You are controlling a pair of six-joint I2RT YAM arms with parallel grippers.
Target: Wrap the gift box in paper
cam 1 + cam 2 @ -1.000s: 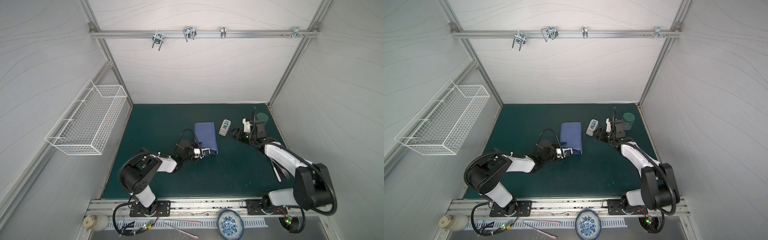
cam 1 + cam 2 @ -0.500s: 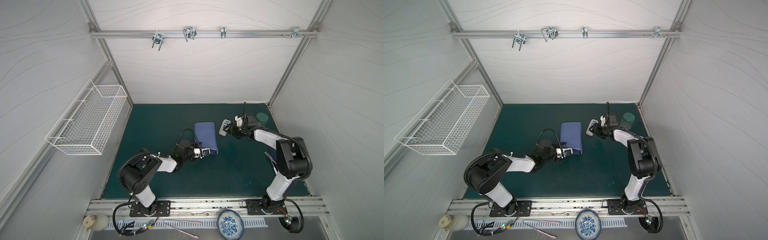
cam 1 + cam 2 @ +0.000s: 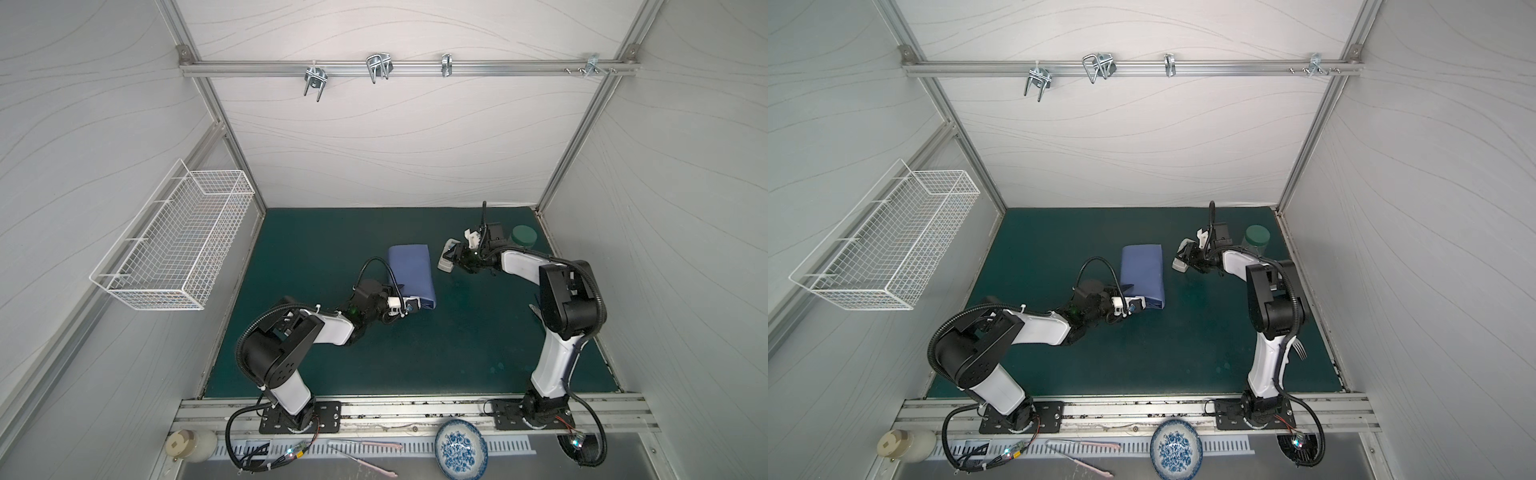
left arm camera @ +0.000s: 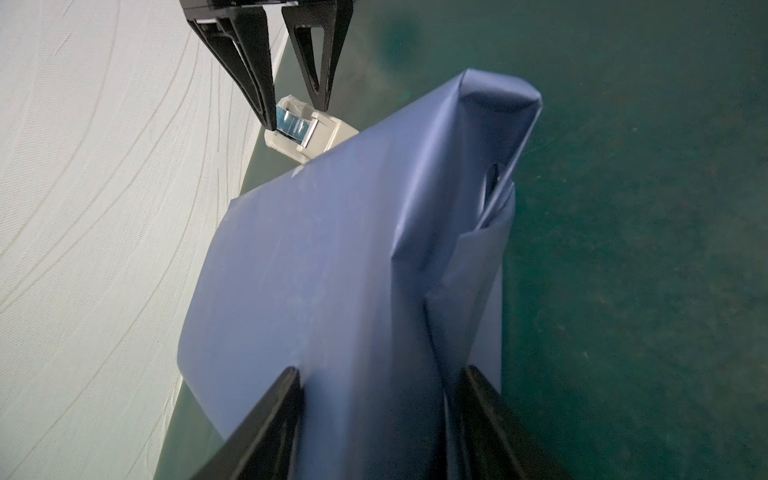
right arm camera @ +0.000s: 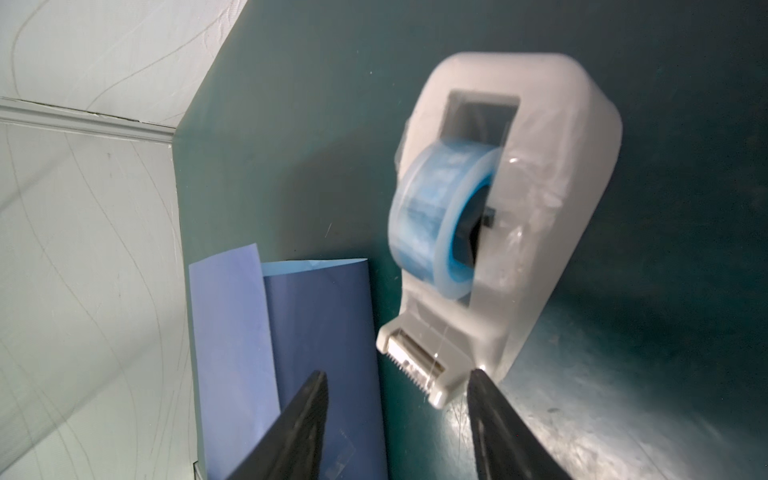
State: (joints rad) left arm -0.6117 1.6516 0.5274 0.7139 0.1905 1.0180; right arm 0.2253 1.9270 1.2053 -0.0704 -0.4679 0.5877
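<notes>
Paper (image 3: 409,270) lies mid-tabletop (image 3: 311,257), folded into a long parcel with the indigo face out. Box is hidden under it. Left gripper (image 4: 380,374) grasps the parcel's near end, fingers (image 4: 270,424) pressed on either side of the creased paper. Tape dispenser (image 5: 540,208) stands just beside the parcel's far right corner, blue roll inside. Right gripper (image 5: 397,378) is released, jaws spread astride the dispenser's toothed cutter end; one finger seems to touch its corner. Green-lidded jar (image 3: 523,236) sits near the right arm.

Indigo paper (image 3: 410,270), folded flat on the mat (image 3: 332,353), apparently encloses the gift box.
</notes>
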